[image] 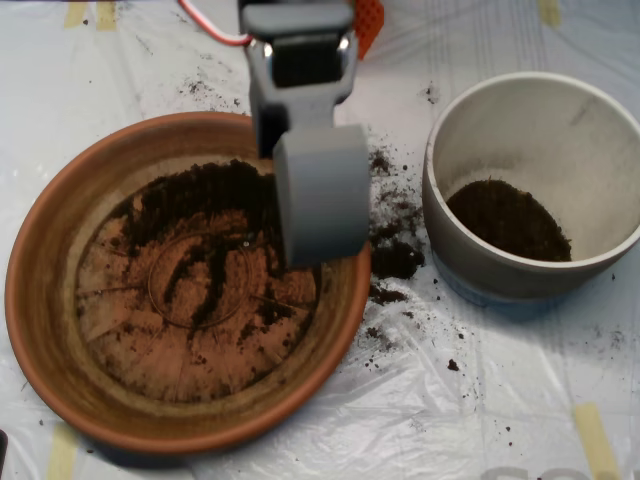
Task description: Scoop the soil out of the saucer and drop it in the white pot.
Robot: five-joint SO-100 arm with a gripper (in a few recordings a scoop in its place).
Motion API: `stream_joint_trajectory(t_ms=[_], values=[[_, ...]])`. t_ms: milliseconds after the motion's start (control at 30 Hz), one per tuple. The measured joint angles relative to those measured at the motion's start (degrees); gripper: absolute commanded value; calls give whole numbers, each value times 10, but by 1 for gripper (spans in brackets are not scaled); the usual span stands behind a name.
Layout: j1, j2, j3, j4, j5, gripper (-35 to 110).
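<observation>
Scoop point(320, 195) sits over the right inner side of the saucer point(60, 330), body overlapping the rim there. Seen from above as one grey shell, though the halves are parted; can't tell whether it's carrying anything.

Soil point(200, 200) left in the saucer: thickest patch at the upper middle, running under the scoop, plus thin streaks across the centre. Most of the saucer floor is bare terracotta. White pot point(560, 110) stands at the right, near the saucer but not touching, with a dark heap of soil on its floor.

Risks, my read:
- Spill in transit. Clumps already lie on the sheet point(300, 440) in the gap between saucer and pot, so an overfull or poorly sealed shell would likely shed more there.
- Remaining soil is thin and spread out; a shallow pass may just smear it and come up nearly empty.
- Scoop is well above the saucer rim for now. Catching it on the lift could drag or tip the saucer.
- Releasing short of the pot rim dumps soil on the sheet.

Surface: wrinkled clear plastic sheet over a pale table, glossy, yellowish tape strips at the edges. Crumbs scattered at top centre and around the pot.
</observation>
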Motion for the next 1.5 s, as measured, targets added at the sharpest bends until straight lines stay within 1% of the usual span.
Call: stream_joint_trajectory(t_ms=[200, 367, 433, 600, 867, 967, 1200, 1267, 1400, 1500], values=[[51, 43, 221, -105, -91, 44], [78, 72, 342, -166, -157, 43], [87, 75, 374, -185, -185, 39], [102, 75, 434, -213, -272, 38], [107, 75, 461, -222, -425, 36], [113, 75, 461, -217, -451, 34], [124, 74, 491, -237, -467, 33], [130, 69, 502, -247, -468, 35], [132, 62, 536, -279, -468, 43], [132, 62, 541, -301, -456, 46]])
